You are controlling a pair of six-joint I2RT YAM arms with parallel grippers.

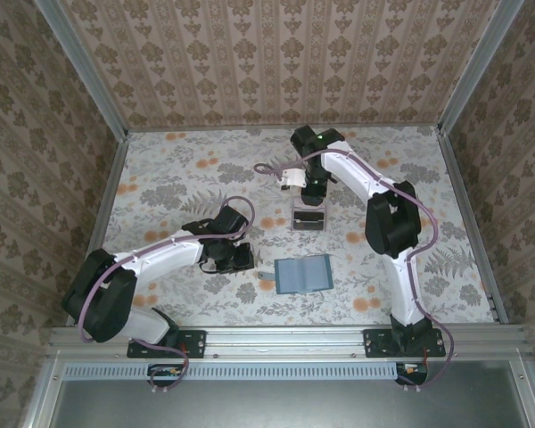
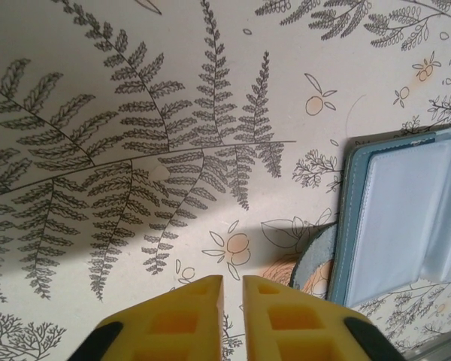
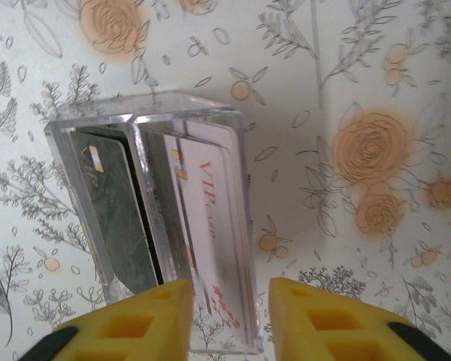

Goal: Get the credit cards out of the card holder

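The card holder (image 1: 303, 274) lies open and flat on the table, its grey-blue clear pockets (image 2: 406, 226) facing up and showing no card. My left gripper (image 1: 236, 257) sits low just left of it; its yellow fingertips (image 2: 233, 282) stand a narrow gap apart with nothing between them. Credit cards stand in the clear plastic tray (image 3: 146, 109): pale cards, the front one printed "VIP", in the right slot and a dark grey card (image 3: 116, 218) in the left slot. My right gripper (image 3: 231, 289) hangs open over the pale cards, touching nothing.
The clear tray (image 1: 308, 217) stands mid-table beyond the holder. A teal closing tab (image 2: 316, 259) sticks out from the holder's left edge. Metal rails and patterned walls (image 1: 107, 196) bound the floral table on three sides.
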